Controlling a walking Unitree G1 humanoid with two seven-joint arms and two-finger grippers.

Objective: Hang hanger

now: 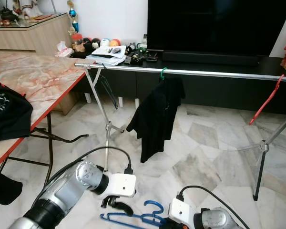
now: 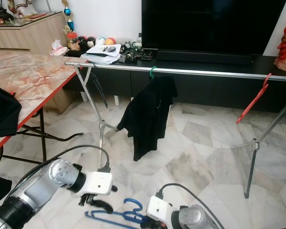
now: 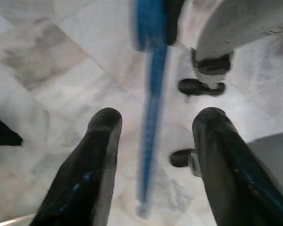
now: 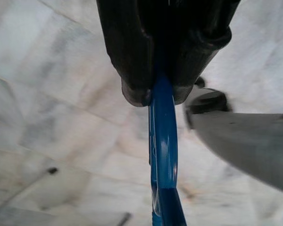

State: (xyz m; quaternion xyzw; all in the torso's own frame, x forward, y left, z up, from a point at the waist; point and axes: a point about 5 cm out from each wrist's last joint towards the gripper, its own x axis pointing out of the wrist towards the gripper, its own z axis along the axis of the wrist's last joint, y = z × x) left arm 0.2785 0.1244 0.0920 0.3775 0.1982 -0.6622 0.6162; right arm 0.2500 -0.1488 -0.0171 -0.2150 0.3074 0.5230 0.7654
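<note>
Two grippers work low over the marble floor: the right gripper has its black fingers clamped tight on a blue hanger, while the left gripper hovers beside it with jaws spread wide, the hanger's bar running between its fingertips without touching them. Beyond, a silver drying rail carries a black shirt on a green hanger and a bare red hanger, near a marble-patterned table.
</note>
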